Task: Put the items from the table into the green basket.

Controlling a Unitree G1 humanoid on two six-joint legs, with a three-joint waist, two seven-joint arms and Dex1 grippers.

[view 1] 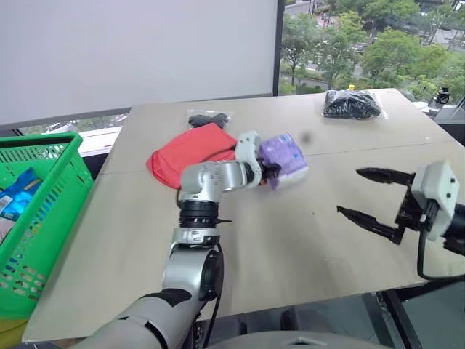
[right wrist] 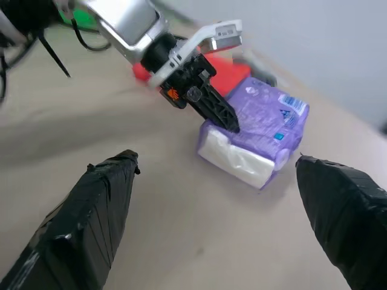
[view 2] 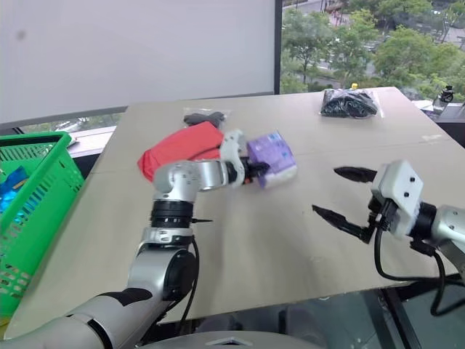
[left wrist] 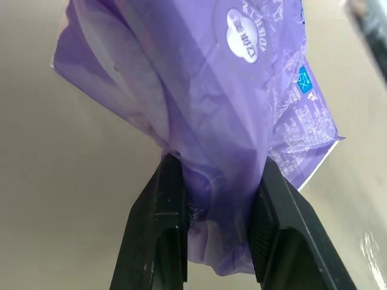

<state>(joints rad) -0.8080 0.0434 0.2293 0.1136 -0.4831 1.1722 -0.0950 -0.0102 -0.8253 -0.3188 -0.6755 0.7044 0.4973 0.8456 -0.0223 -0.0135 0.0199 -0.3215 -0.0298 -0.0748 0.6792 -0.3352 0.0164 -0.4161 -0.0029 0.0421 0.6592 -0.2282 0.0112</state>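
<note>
The left claw (view 1: 270,172) is pinched on one edge of the soft purple plastic packet (view 1: 285,159), just above the middle of the beige desk (view 1: 305,240), right of the red fabric pouch (view 1: 187,153). That thin grip could slip, so I'd swing it left slowly to the green lattice basket (view 1: 51,203). The right claw (view 1: 372,196) hangs wide open, empty.
</note>
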